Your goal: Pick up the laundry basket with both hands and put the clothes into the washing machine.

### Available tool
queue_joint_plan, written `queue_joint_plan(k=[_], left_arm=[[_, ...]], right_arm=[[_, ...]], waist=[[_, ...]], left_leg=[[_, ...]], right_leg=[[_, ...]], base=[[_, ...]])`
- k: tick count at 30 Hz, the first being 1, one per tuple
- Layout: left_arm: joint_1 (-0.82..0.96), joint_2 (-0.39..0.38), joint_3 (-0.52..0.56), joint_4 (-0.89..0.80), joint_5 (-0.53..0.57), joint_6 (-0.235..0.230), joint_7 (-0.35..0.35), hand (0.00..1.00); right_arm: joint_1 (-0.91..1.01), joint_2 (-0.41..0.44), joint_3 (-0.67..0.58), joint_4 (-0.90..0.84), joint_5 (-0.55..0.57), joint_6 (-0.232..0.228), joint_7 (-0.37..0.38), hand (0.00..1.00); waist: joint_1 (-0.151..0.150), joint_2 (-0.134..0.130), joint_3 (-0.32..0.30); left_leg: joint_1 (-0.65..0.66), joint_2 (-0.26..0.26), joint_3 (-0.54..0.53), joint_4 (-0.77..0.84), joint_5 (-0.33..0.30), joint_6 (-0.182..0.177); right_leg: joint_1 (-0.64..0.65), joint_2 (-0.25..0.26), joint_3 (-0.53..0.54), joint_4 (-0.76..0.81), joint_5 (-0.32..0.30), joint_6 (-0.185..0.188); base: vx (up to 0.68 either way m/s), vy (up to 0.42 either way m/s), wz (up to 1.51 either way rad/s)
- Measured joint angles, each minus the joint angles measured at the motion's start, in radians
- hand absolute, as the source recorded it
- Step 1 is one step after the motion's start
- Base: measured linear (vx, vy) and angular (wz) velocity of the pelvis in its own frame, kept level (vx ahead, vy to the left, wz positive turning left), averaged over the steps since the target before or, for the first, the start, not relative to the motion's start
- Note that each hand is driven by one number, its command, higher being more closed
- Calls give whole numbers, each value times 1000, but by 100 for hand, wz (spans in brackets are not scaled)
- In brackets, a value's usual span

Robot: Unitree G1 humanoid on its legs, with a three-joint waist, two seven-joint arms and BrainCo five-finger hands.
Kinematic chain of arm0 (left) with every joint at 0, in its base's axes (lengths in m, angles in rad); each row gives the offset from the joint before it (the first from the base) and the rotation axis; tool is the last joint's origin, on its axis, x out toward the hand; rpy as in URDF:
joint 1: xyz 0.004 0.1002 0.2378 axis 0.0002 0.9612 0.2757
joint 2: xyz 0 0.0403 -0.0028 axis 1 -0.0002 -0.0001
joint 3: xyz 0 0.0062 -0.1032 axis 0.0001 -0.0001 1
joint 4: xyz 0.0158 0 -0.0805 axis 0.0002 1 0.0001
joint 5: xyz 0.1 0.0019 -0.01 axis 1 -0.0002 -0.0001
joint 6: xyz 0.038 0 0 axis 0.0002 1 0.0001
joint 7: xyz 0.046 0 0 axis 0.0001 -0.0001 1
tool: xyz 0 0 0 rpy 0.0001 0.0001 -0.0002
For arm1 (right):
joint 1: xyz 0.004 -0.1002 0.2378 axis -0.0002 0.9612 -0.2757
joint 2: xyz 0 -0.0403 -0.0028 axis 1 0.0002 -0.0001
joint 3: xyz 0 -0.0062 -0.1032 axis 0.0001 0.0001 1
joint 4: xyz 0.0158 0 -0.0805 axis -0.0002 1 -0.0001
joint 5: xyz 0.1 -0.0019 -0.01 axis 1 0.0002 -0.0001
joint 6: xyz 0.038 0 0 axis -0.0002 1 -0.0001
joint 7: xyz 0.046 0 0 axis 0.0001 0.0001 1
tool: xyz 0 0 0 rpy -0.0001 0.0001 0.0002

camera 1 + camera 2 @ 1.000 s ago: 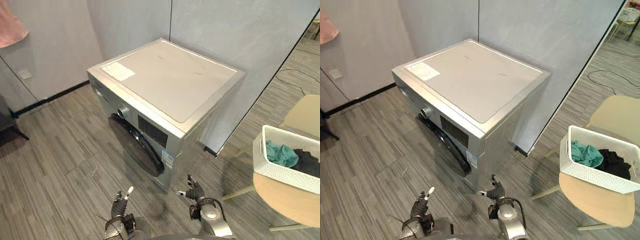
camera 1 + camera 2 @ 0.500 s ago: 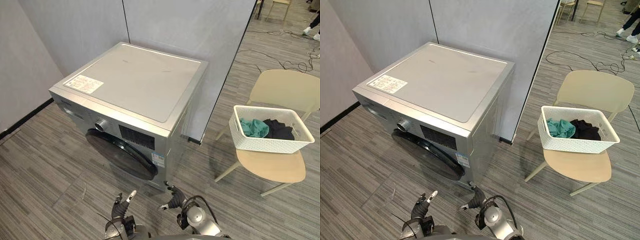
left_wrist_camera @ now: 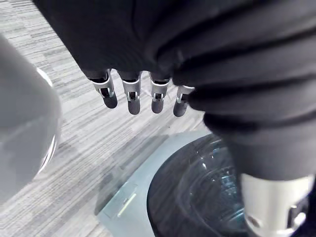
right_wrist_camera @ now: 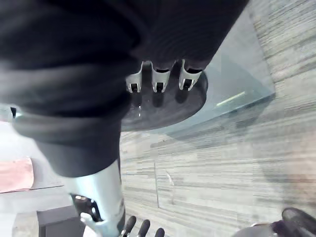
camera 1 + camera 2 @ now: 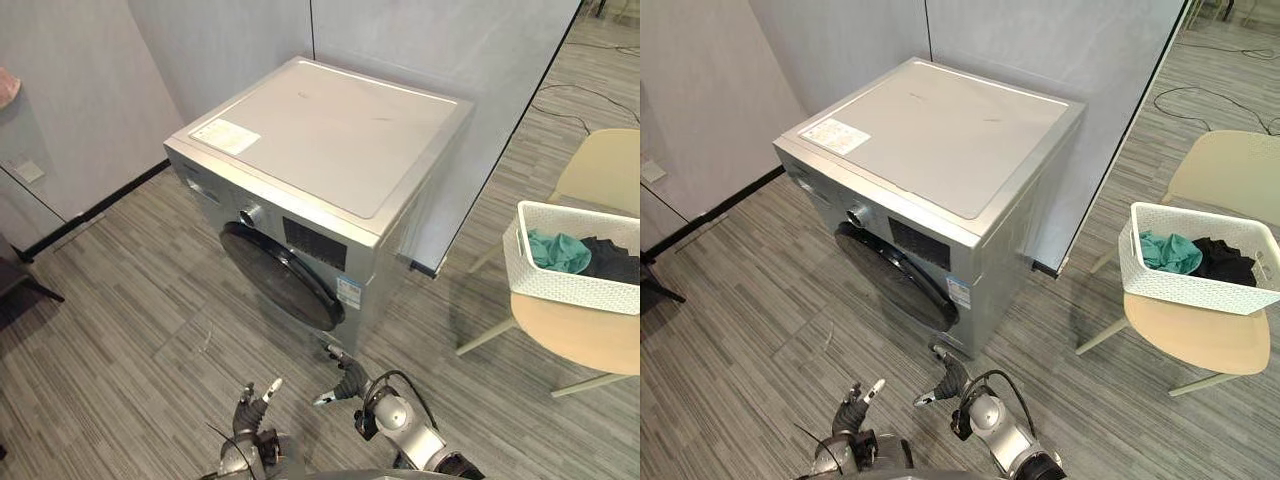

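The laundry basket is seen on a chair at 2 o'clock, well apart. The right robot hand is judged nearer than the left robot hand. Both have their fingers relaxed, with nothing held.

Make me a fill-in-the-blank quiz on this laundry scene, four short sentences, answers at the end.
1. The basket stands on the ____ of the chair.
2. In the basket, the teal cloth lies beside a ____ one.
3. The left robot hand and the right robot hand hold ____.
4. The basket stands to the robot's ____ of the washer.

Missing words: seat; black; nothing; right.
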Motion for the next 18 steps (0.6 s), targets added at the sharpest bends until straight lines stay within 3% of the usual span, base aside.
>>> queue_joint_plan(k=[1,2,4,5,7,9,11,14,18], left_arm=[[-4,7,-5,-4,0,-1,0,0],[-16,19,-11,2,0,-1,0,0],[-13,20,-16,8,7,1,-1,0],[-10,26,-18,5,9,0,-2,0],[-6,41,-39,5,19,0,-2,0],[-6,44,-43,2,31,0,-3,0],[-18,38,-56,-15,32,-1,-1,0],[-49,38,-79,-22,30,-1,1,0],[-71,23,-84,-46,-39,-16,15,0]], right_arm=[[-1,4,6,-7,18,-1,12,0],[-2,18,7,-7,25,-1,18,0],[-8,30,14,-7,27,-1,18,0],[-18,45,7,-3,26,-1,16,0],[-63,61,-17,13,13,1,4,0],[-139,67,-91,40,-26,1,-31,0],[-256,58,-242,48,-170,21,-116,0],[-375,43,-418,45,-288,66,-244,0],[-425,20,-514,-23,-329,133,-361,0]], waist=[[-12,-10,-8],[-18,-30,-7],[-2,-35,-8],[11,-23,-2],[15,-30,-3],[12,-18,6],[21,2,42],[30,15,83],[33,19,135]], left_leg=[[11,-23,-4,-61,-16,-17],[10,-54,-11,-80,-11,0],[-7,-82,-32,-55,-12,9],[-9,-94,-30,-52,-17,17],[-20,-114,-26,-52,-14,23],[-36,-128,-18,-52,-10,31],[-58,-138,4,-55,5,51],[-102,-154,7,-62,22,62],[-129,-167,8,-112,59,62]], right_leg=[[-2,-3,8,-7,3,3],[-1,-22,15,-17,18,11],[15,-44,6,-31,40,20],[17,-57,5,-34,48,28],[6,-76,14,-34,62,37],[-17,-88,22,-40,81,37],[-52,-93,46,-50,116,36],[-98,-106,51,-60,146,36],[-118,-104,38,-118,188,24]], base=[[-59,211,83],[-29,182,86],[-48,172,49],[-67,126,18],[-99,83,4],[-105,62,-6],[-109,58,-20],[-111,15,-2],[-53,-21,5]])
